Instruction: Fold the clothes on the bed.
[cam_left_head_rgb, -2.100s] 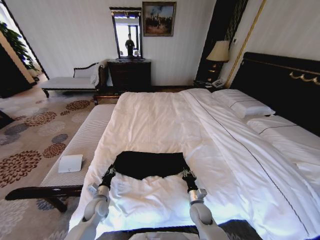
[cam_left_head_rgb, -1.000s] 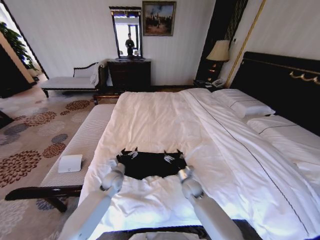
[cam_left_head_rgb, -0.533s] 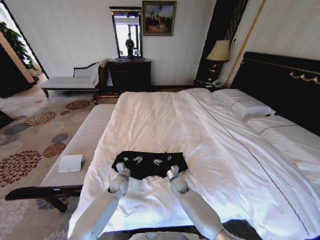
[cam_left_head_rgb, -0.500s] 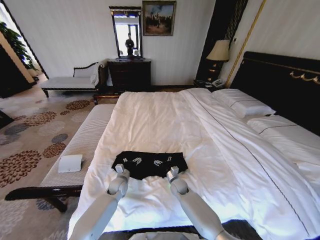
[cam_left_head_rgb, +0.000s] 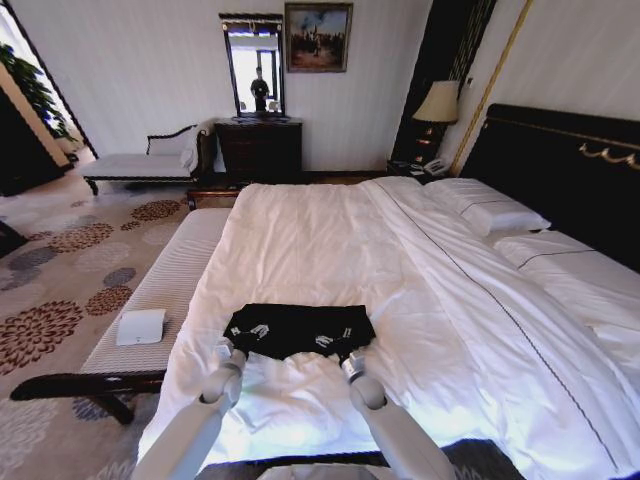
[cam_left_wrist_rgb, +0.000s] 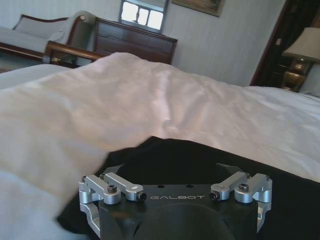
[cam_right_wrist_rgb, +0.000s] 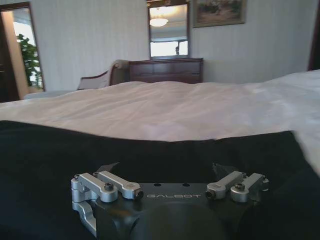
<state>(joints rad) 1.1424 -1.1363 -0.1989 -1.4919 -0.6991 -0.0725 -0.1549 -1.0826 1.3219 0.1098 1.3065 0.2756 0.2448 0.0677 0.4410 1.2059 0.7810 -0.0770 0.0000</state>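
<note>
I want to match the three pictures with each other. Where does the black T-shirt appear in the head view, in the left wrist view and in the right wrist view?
Head view: T-shirt lies low in the middle, on the white duvet.
Left wrist view: T-shirt spreads just beyond the left gripper.
Right wrist view: T-shirt crosses the whole width beyond the right gripper.
Shared landmark: dark dresser under the mirror.

Head high over bed (cam_left_head_rgb: 330, 240), wrists low
</note>
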